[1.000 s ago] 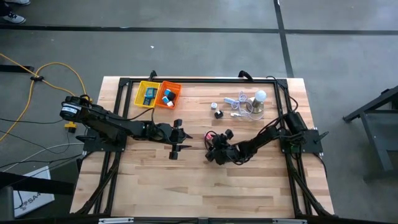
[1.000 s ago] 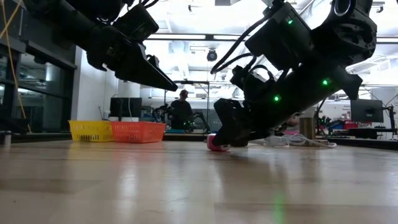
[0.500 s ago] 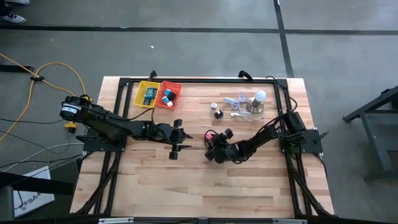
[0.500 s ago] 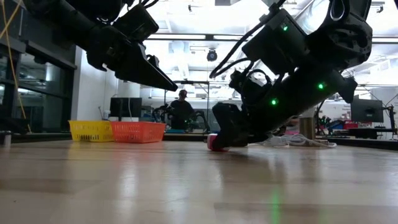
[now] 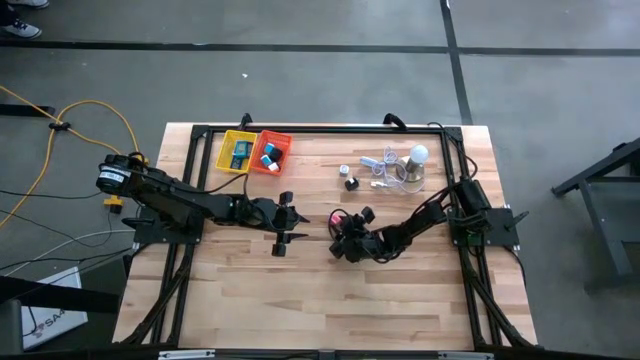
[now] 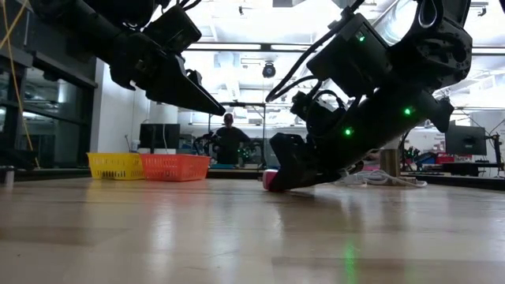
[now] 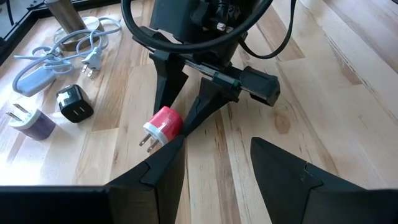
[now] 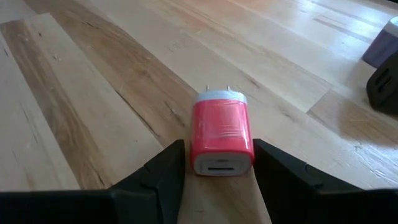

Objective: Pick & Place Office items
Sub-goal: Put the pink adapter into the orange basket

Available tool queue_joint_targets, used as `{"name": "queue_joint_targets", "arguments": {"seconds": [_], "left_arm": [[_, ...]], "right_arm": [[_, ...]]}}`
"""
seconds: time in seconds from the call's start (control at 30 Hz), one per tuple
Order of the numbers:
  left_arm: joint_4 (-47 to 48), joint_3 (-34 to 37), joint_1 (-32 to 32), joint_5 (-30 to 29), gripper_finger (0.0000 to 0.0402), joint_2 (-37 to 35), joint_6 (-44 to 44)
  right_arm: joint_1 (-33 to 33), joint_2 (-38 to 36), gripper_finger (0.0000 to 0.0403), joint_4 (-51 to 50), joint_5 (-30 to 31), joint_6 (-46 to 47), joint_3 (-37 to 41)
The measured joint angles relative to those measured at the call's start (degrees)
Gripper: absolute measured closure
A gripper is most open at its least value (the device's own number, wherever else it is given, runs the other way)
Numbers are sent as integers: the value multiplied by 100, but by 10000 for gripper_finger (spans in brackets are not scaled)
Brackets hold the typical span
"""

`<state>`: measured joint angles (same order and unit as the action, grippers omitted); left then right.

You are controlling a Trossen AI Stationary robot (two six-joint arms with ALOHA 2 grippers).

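A red plug adapter with a white end (image 8: 222, 134) lies flat on the table's middle (image 5: 336, 216), its two prongs pointing away from my right gripper. My right gripper (image 8: 219, 149) is open and low over the wood, one finger along each long side of the adapter (image 7: 165, 122). The low view shows its fingers (image 6: 282, 175) down at the tabletop, with only the adapter's end (image 6: 269, 180) showing. My left gripper (image 5: 283, 222) is open and hangs still above the table to the left of the adapter, touching nothing. My right gripper has a finger close beside each long side of the red plug adapter (image 8: 194, 140), coming in low from the table's right. I cannot tell whether the fingers touch it. The adapter lies flat on the wood.
A yellow basket (image 5: 238, 152) and an orange basket (image 5: 270, 152) holding small blue and white pieces stand at the far left. Farther right lie a black adapter (image 7: 74, 104), a purple-and-white one (image 7: 31, 121), a white cable (image 7: 62, 56) and a light bulb (image 5: 418, 155).
My right gripper has sunk and tipped down toward the table, bringing its fingers around the red adapter, which now shows less in the low view. The adapter stays on the wood.
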<state>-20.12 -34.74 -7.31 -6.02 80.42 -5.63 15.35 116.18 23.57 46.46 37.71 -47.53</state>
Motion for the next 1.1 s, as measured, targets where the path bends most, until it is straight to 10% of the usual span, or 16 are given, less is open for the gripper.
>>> {"name": "queue_joint_targets", "arguments": {"seconds": [1.1], "left_arm": [[0, 0, 0, 0, 225, 2, 2]], "right_arm": [[214, 0, 286, 500, 157, -468, 2]]}}
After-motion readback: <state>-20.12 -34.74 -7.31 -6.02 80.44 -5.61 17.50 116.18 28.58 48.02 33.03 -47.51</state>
